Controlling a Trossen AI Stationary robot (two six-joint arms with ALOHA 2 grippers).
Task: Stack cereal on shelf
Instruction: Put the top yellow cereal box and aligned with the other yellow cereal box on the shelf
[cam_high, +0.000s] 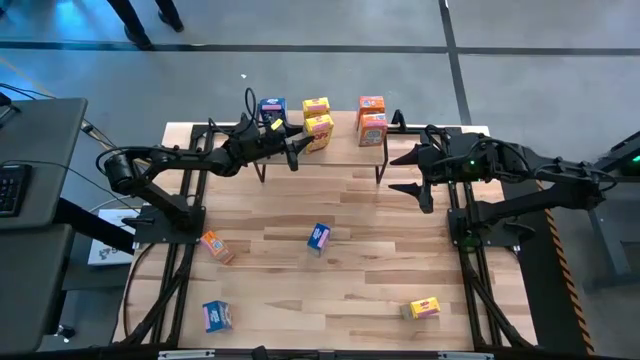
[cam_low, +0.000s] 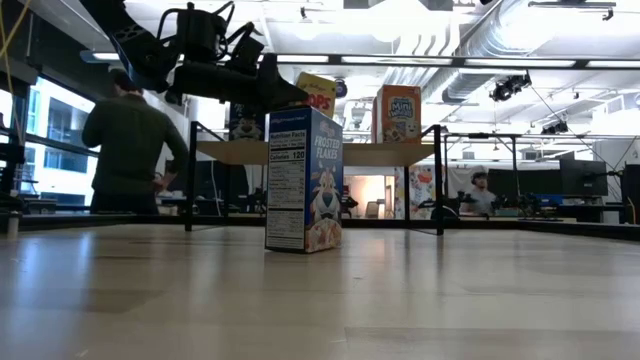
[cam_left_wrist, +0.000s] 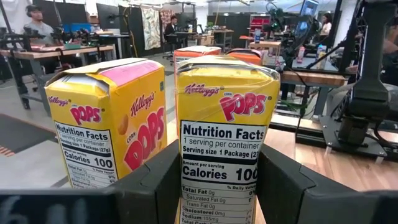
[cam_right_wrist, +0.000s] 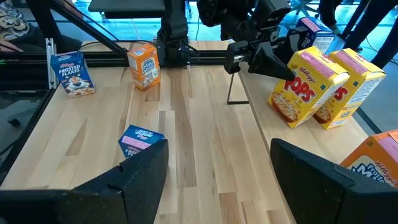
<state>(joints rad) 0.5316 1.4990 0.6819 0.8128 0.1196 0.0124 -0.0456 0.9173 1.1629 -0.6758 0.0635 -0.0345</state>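
On the wooden top of the shelf (cam_high: 345, 152) at the table's far edge stand a blue cereal box (cam_high: 272, 108), a yellow one (cam_high: 316, 106) and two orange ones (cam_high: 371, 105) (cam_high: 373, 128). My left gripper (cam_high: 297, 148) is shut on a second yellow Pops box (cam_left_wrist: 227, 124) near the shelf's front edge. My right gripper (cam_high: 405, 172) hangs open to the right of the shelf, with nothing between its fingers (cam_right_wrist: 143, 171). Down on the table lie or stand an orange box (cam_high: 215, 246), two blue ones (cam_high: 319, 237) (cam_high: 217, 316) and a yellow one (cam_high: 425, 309). My left gripper pinches the yellow box between its two fingers (cam_left_wrist: 155, 180), one on each broad face, beside the narrow nutrition-facts side (cam_left_wrist: 221, 162) that faces the wrist. The fingers run level, coming from the table's left. The box is upright, and its base (cam_right_wrist: 289, 118) seems to rest on the shelf top.
A blue Frosted Flakes box (cam_low: 303, 180) stands mid-table and hides the held box's bottom in the low view. Bare wood lies between the loose boxes. Black frame rails (cam_high: 175, 260) run along the left and right table sides. A person (cam_low: 130, 140) stands beyond the far edge.
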